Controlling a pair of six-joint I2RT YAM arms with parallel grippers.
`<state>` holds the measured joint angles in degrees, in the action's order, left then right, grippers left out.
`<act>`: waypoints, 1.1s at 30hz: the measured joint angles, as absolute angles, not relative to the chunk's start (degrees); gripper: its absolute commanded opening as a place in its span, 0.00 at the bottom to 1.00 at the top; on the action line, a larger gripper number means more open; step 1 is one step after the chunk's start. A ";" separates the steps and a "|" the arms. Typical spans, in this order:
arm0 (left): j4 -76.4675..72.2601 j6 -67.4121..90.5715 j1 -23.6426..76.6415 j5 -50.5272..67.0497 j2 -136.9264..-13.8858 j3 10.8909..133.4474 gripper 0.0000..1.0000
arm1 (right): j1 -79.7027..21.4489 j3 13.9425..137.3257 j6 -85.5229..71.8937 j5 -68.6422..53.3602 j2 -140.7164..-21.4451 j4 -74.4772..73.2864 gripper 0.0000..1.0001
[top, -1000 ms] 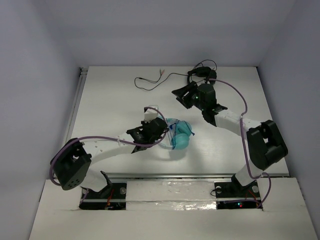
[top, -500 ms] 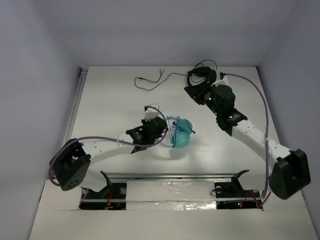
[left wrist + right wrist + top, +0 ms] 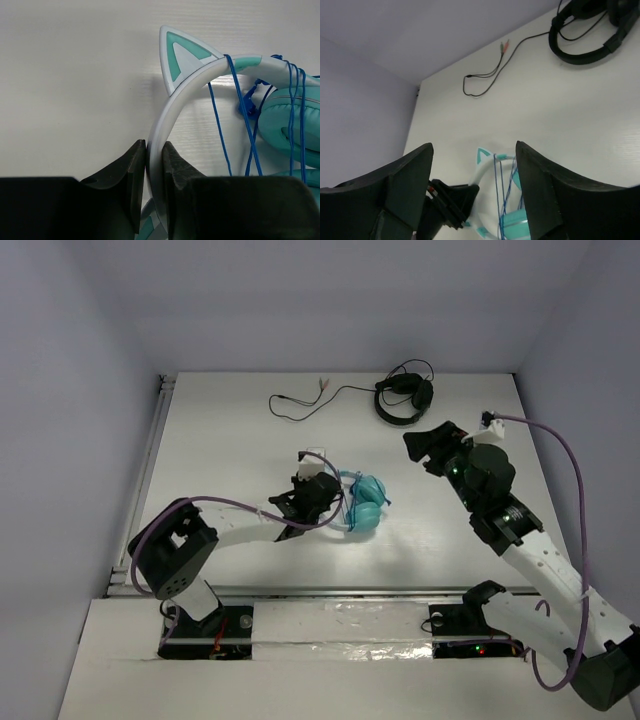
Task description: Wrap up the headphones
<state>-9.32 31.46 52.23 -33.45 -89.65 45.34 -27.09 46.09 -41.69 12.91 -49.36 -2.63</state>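
Two grippers, two different states. Shut tight: left gripper (image 3: 154, 150), clamped on the pale headband (image 3: 165, 115) of the headphones (image 3: 362, 506), just below one cat ear (image 3: 181, 56); band pinched between the pads, no gap visible. Empty: right gripper (image 3: 474, 147), fingers (image 3: 405, 185) spread wide, nothing between them.

Headphones near the middle of the table (image 3: 230, 440), slightly toward the near edge. Long axis roughly parallel to the near edge: headband arc at the left end, teal ear cups (image 3: 292, 117) at the right end, toward the right arm. Several turns of thin blue cable (image 3: 248, 112) already across band and cups; loose end not traceable.

Key relation: from the right gripper, headphones toward the near left, well apart; from the left gripper, touching. Left arm nearer by far, likely serving as anchor. Probably any further winding or tucking left to the right arm, coming in at the cup end from the far right.

Also on the table, not part of the job: black headphones (image 3: 403, 400) by the far edge, toward the far right corner, with a black lead (image 3: 345, 390) trailing along that edge.
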 measured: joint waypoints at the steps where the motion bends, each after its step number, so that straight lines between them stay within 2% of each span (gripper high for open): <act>1: -10.09 31.44 51.90 -33.34 -90.21 45.34 0.15 | -27.09 45.76 -41.39 13.23 -48.64 -3.73 0.76; 4: -11.64 31.40 50.96 -33.08 -90.96 45.34 0.20 | -27.09 44.91 -40.56 14.02 -46.94 -5.63 0.84; 5: -12.16 31.40 50.72 -33.06 -90.96 45.34 0.22 | -27.09 44.86 -40.38 14.22 -46.68 -6.17 0.97; 6: -12.71 31.35 50.41 -33.08 -90.96 45.34 0.24 | -27.09 44.84 -40.25 14.46 -46.57 -6.48 1.00; 11: -15.07 31.18 49.36 -33.56 -90.91 44.99 0.34 | -27.09 44.84 -39.09 15.07 -46.54 -8.16 1.00; 18: -14.09 30.89 48.62 -33.91 -88.01 42.83 0.43 | -27.09 45.23 -38.30 15.46 -44.58 -11.66 1.00; 22: -12.03 30.85 48.62 -33.69 -80.44 42.35 0.56 | -27.09 46.83 -38.39 15.49 -41.25 -13.43 1.00; 23: -11.81 30.68 48.62 -33.56 -77.93 42.35 0.64 | -27.09 47.51 -38.37 15.46 -40.58 -13.91 1.00; 26: -10.72 29.93 48.62 -33.10 -70.13 42.41 0.76 | -27.09 49.63 -37.91 15.44 -39.55 -15.05 1.00; 33: -4.97 27.92 48.62 -31.92 -58.06 46.39 0.87 | -27.09 51.81 -37.41 14.52 -39.33 -20.25 1.00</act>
